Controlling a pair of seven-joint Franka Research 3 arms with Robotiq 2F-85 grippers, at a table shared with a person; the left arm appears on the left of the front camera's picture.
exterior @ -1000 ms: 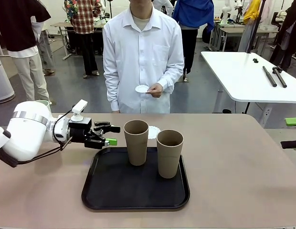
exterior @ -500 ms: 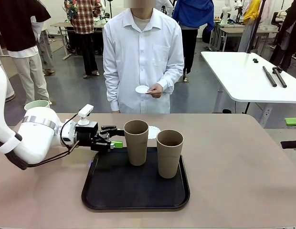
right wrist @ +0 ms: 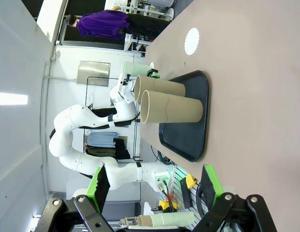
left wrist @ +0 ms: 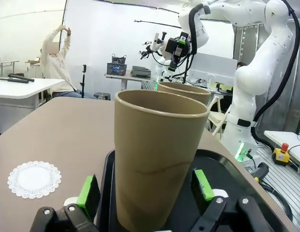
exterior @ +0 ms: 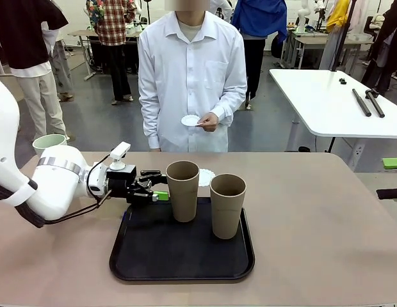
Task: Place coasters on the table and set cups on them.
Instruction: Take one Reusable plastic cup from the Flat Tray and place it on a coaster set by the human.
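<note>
Two tan-brown cups stand on a black tray (exterior: pixel 147 256). My left gripper (exterior: pixel 161 185) is open, its fingers reaching either side of the left cup (exterior: pixel 182 190). In the left wrist view this cup (left wrist: pixel 157 159) rises between the green pads (left wrist: pixel 89 191), and I cannot tell whether they touch it. The other tan cup (exterior: pixel 227 204) stands to its right. One coaster (exterior: pixel 205 176) lies on the table (exterior: pixel 314 224) behind the cups, and the person holds another coaster (exterior: pixel 190 119) in one hand. A mint green cup (exterior: pixel 48 142) stands behind my left arm. My right gripper (right wrist: pixel 155 186) is open and holds nothing.
The person in a white shirt (exterior: pixel 191 77) stands at the far edge of the table. The black tip of my right arm (exterior: pixel 389 193) hovers at the table's right edge. A white table (exterior: pixel 339 102) with dark tools stands farther back on the right.
My left gripper has moved right along the tray's far edge until its fingers flank the left tan cup. The mint cup is still in sight behind the arm.
</note>
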